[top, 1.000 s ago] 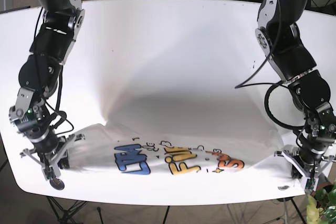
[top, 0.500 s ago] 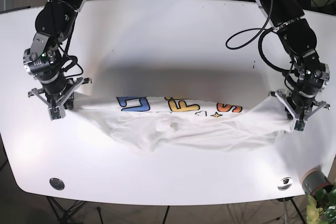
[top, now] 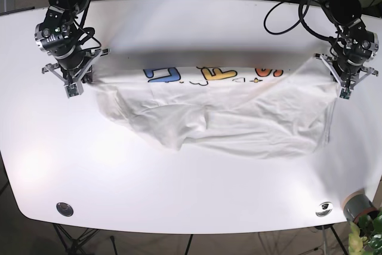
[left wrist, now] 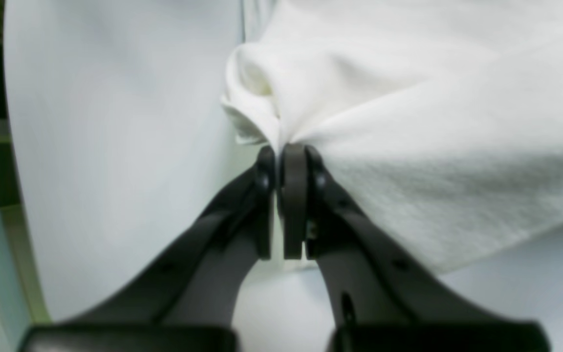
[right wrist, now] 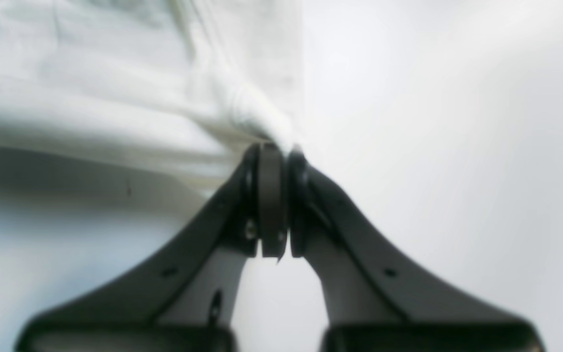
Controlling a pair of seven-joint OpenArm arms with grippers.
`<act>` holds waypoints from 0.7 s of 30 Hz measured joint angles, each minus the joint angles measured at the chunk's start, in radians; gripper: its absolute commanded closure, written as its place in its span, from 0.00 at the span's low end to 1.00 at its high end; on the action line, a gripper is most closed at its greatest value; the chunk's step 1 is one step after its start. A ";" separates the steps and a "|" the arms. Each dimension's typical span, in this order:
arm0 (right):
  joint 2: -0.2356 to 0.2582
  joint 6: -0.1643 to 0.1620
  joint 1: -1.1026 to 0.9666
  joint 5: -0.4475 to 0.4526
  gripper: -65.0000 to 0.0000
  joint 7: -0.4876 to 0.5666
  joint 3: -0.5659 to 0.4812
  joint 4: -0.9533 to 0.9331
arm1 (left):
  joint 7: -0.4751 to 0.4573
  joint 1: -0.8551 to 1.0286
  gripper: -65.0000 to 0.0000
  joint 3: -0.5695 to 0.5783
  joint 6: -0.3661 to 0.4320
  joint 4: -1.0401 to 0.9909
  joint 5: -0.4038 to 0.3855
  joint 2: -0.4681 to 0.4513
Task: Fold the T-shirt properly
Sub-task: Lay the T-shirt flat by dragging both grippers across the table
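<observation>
The white T-shirt (top: 227,111) lies across the far half of the white table (top: 179,195). The left gripper (left wrist: 281,151) pinches its right corner, jaws squeezed tight on the cloth. The right gripper (right wrist: 276,149) pinches its left corner the same way. Colorful letters (top: 209,74) show along the far edge.

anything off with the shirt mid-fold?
Yes: the T-shirt hangs unevenly between the left gripper and right gripper. Its lower edge sags in a rumpled diagonal, deeper toward the right arm's side, with bunched wrinkles mid-cloth. No damage visible.
</observation>
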 measured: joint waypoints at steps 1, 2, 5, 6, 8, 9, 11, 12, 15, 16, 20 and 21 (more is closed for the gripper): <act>0.000 0.003 -0.007 0.000 0.97 -0.001 0.000 0.000 | 0.001 0.010 1.00 -0.003 0.000 0.000 0.000 0.001; -0.001 0.003 -0.015 0.001 0.97 -0.002 0.000 0.000 | 0.000 0.021 1.00 -0.006 -0.001 0.000 0.000 0.000; -0.001 0.003 -0.037 0.004 0.97 0.001 0.000 0.000 | -0.001 0.045 1.00 -0.031 -0.003 0.000 0.000 0.000; -0.002 0.003 -0.047 0.004 0.97 0.000 -0.001 0.000 | -0.001 0.050 1.00 -0.041 -0.003 0.000 -0.001 0.000; -0.003 0.004 -0.060 0.003 0.97 0.000 -0.001 0.000 | 0.000 0.057 1.00 -0.055 -0.003 0.000 -0.003 0.000; -0.003 0.004 -0.063 0.004 0.97 -0.003 -0.001 0.000 | 0.001 0.058 1.00 -0.056 -0.003 0.000 -0.001 0.000; -0.006 0.004 -0.064 0.004 0.97 -0.003 -0.001 0.000 | 0.000 0.058 1.00 -0.054 -0.003 0.000 0.000 -0.001; -0.010 0.003 -0.065 0.003 0.97 0.000 0.000 0.000 | 0.000 0.057 1.00 -0.053 -0.003 0.000 -0.001 0.000; -0.027 0.003 -0.079 0.001 0.97 0.005 0.000 0.000 | 0.000 0.054 1.00 -0.053 -0.003 0.000 0.000 -0.002; -0.032 0.003 -0.087 0.001 0.97 0.004 0.000 0.000 | 0.000 0.053 1.00 -0.053 -0.003 0.000 0.000 -0.003; -0.050 0.003 -0.113 0.002 0.97 0.000 0.001 0.000 | 0.000 0.050 1.00 -0.053 -0.003 -0.001 0.004 -0.004; -0.051 0.003 -0.119 0.001 0.97 0.000 0.001 0.000 | 0.001 0.050 1.00 -0.053 -0.003 -0.001 0.003 -0.005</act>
